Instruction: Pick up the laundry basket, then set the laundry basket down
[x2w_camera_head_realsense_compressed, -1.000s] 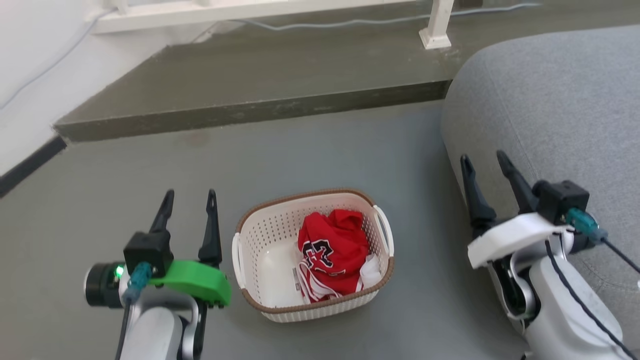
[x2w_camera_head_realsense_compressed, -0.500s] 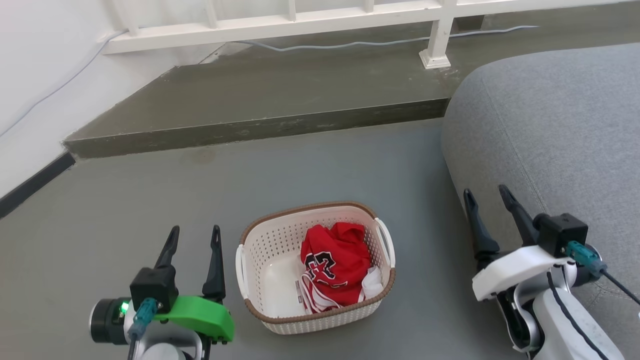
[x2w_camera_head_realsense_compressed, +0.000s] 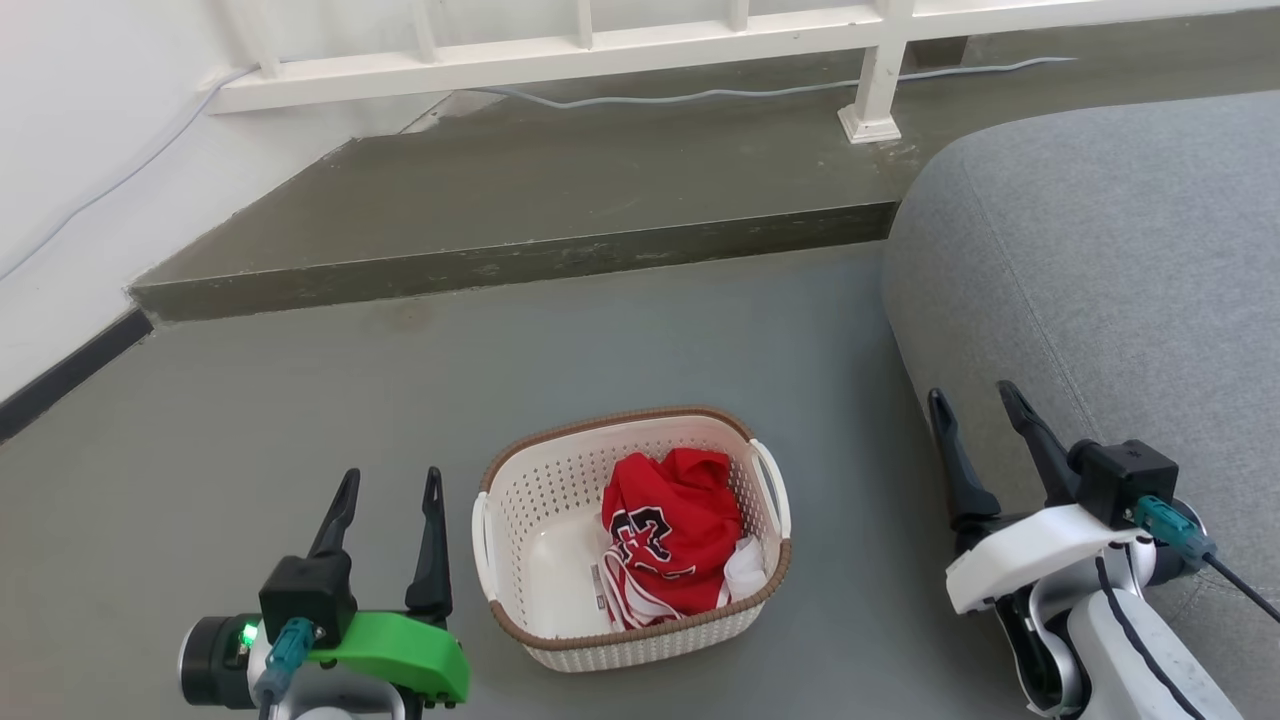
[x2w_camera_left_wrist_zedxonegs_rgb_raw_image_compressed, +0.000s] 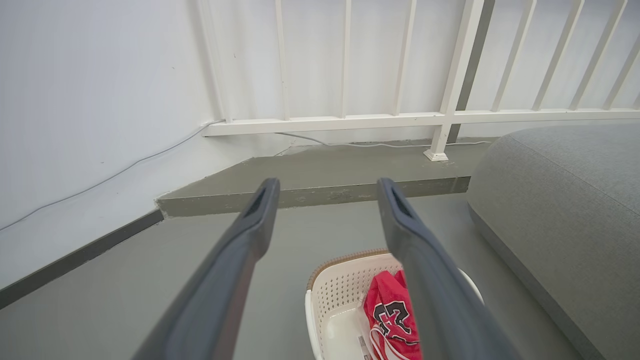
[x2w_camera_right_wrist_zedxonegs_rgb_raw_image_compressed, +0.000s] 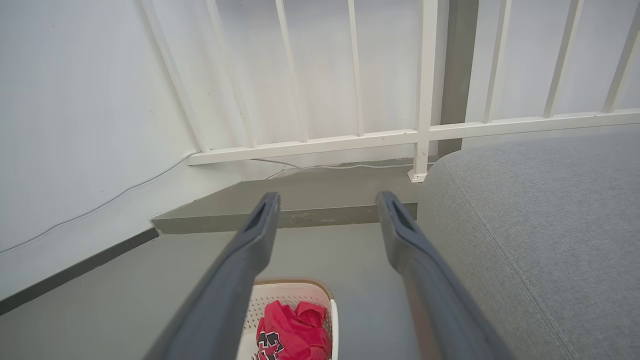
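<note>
Head view: the laundry basket (x2w_camera_head_realsense_compressed: 530, 480) stands on the grey floor (x2w_camera_head_realsense_compressed: 650, 330) at lower centre, upright, with a red garment (x2w_camera_head_realsense_compressed: 665, 540) heaped in its right half. Open floor lies on all sides of it. Above it, a raised step (x2w_camera_head_realsense_compressed: 520, 200) crosses the frame, with a white railing (x2w_camera_head_realsense_compressed: 560, 45) and a cable (x2w_camera_head_realsense_compressed: 700, 95) along the top edge. A grey sofa (x2w_camera_head_realsense_compressed: 1100, 250) fills the right side, and its rounded edge comes down well right of the basket. The left gripper (x2w_camera_head_realsense_compressed: 391, 476) is at lower left, just beside the basket's left handle and apart from it. Its jaws are parted fully and hold nothing. The right gripper (x2w_camera_head_realsense_compressed: 970, 394) is at lower right against the sofa's edge, with bare floor between it and the basket. Its jaws are likewise parted and empty.

Left wrist view: the left gripper's (x2w_camera_left_wrist_zedxonegs_rgb_raw_image_compressed: 327, 187) two fingers spread wide with floor, step and part of the basket in view between them. The basket's rim (x2w_camera_left_wrist_zedxonegs_rgb_raw_image_compressed: 345, 260) shows at bottom centre, partly behind the right-hand finger. The sofa (x2w_camera_left_wrist_zedxonegs_rgb_raw_image_compressed: 565, 200) bounds the right.

Right wrist view: the right gripper (x2w_camera_right_wrist_zedxonegs_rgb_raw_image_compressed: 327, 200) is open and touches nothing. The basket (x2w_camera_right_wrist_zedxonegs_rgb_raw_image_compressed: 300, 295) and the garment (x2w_camera_right_wrist_zedxonegs_rgb_raw_image_compressed: 290, 335) sit at the bottom edge beside the left-hand finger, and the sofa (x2w_camera_right_wrist_zedxonegs_rgb_raw_image_compressed: 540, 225) fills the right.
</note>
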